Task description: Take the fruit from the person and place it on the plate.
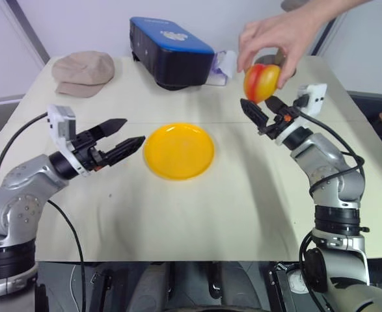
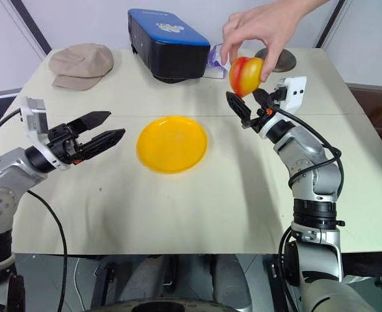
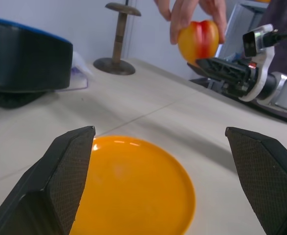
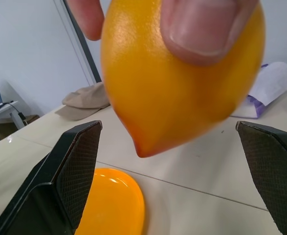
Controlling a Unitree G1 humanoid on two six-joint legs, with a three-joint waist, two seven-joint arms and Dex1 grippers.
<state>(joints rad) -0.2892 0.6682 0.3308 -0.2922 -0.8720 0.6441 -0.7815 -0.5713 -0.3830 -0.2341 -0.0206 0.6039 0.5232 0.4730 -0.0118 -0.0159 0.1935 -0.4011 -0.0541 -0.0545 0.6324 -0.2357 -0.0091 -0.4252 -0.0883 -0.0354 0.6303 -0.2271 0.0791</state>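
Waiting on the handover: the person's hand point(image 1: 278, 36) holds the fruit point(image 1: 261, 82) just above my open right claw point(image 1: 263, 109); left claw point(image 1: 120, 138) open, plate point(image 1: 178, 151) empty.

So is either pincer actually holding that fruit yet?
No. The person's hand grips the fruit by its upper part, just above the open right pincer. The left pincer is open, holding nothing.

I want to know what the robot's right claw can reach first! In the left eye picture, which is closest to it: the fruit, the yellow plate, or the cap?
From the right gripper:
1. The fruit, just above it, held in the person's hand.
2. The yellow plate, mid-table, toward the robot's left.
3. The cap, at the far left corner.
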